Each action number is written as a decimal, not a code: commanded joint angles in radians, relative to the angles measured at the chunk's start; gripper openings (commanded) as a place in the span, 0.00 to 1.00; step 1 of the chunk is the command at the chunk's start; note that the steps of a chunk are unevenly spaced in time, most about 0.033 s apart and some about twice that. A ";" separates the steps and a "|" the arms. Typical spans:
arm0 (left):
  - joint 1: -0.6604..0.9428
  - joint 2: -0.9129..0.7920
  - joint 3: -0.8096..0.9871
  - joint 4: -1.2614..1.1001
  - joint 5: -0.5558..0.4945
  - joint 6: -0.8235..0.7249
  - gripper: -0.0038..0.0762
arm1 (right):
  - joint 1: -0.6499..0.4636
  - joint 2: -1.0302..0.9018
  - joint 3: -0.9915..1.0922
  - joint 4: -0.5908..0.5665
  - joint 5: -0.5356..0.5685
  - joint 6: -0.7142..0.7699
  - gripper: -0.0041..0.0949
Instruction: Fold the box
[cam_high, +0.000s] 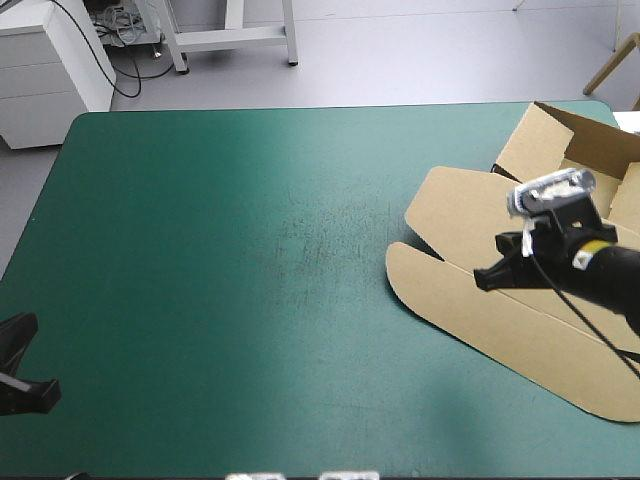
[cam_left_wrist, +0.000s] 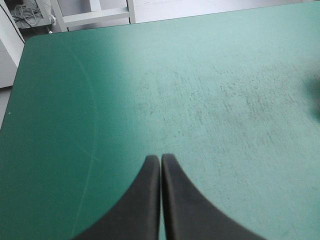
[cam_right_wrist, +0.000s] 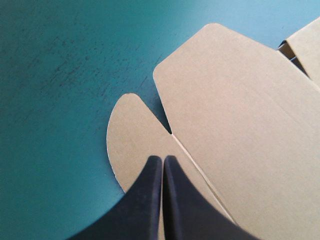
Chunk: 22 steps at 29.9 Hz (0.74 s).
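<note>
Hovering over the brown box at three o'clock, the right gripper is pressed together, empty. Walls up at one o'clock, lid flat; left gripper closed too.

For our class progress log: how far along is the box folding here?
Done: the box has walls raised at its far end. In hand: the right gripper, shut, is over the rounded flap of the lid. Left: lid and flaps lie flat; the left gripper sits shut over the table.
</note>
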 joint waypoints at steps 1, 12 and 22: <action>-0.002 -0.050 0.037 0.010 -0.061 0.004 0.04 | 0.002 -0.152 0.093 0.005 -0.157 -0.022 0.03; -0.002 -0.325 0.374 0.010 -0.250 0.060 0.04 | 0.002 -0.471 0.389 0.006 -0.267 -0.007 0.03; -0.002 -0.507 0.609 0.010 -0.338 0.103 0.04 | 0.002 -0.680 0.572 0.003 -0.355 0.019 0.03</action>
